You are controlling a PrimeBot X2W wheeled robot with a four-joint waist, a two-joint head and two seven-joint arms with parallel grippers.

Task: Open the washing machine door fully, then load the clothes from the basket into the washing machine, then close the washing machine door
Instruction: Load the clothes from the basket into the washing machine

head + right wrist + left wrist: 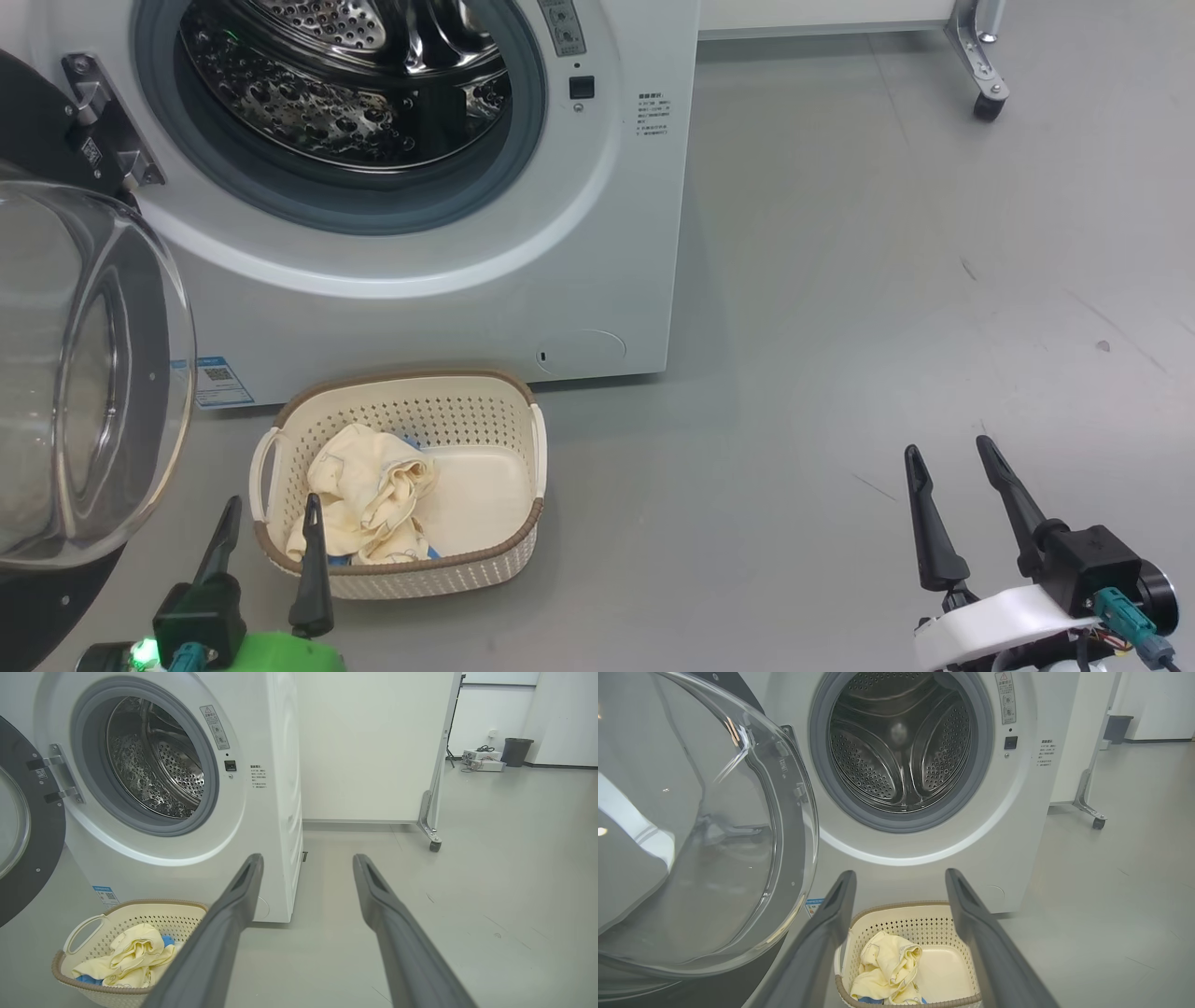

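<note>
The right gripper point(306, 868) gapes over bare floor; the basket point(182, 910) with the clothes point(131, 956) sits left.

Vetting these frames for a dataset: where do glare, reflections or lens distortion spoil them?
Head view: the glass bowl of the washing machine door carries pale reflections, and the steel drum glints. Left wrist view: bright streaks cross that glass; the left end effector looks soft up close. Right wrist view: even light, but the washing machine shows a bowed upright edge.

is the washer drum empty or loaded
Empty, as far as shows: the washing machine drum is bare steel, and the clothes lie in the basket.
</note>
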